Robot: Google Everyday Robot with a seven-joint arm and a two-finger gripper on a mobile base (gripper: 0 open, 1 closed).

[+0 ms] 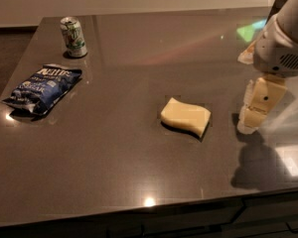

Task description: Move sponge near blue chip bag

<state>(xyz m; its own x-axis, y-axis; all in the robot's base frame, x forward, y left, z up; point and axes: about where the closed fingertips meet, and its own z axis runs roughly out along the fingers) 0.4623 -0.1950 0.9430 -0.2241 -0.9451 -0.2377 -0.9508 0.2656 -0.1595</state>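
Note:
The pale yellow sponge (185, 116) lies flat near the middle of the dark table (139, 172). The blue chip bag (43, 87) lies at the left side of the table, well apart from the sponge. My gripper (249, 124) hangs at the right, pointing down, its tip well above the table surface and a short way right of the sponge, not touching it. It holds nothing that I can see.
A green-and-white soda can (73, 36) stands upright at the back left, behind the chip bag. The table's front edge runs along the bottom of the view. A dark object shows at the far right corner behind my arm (283, 38).

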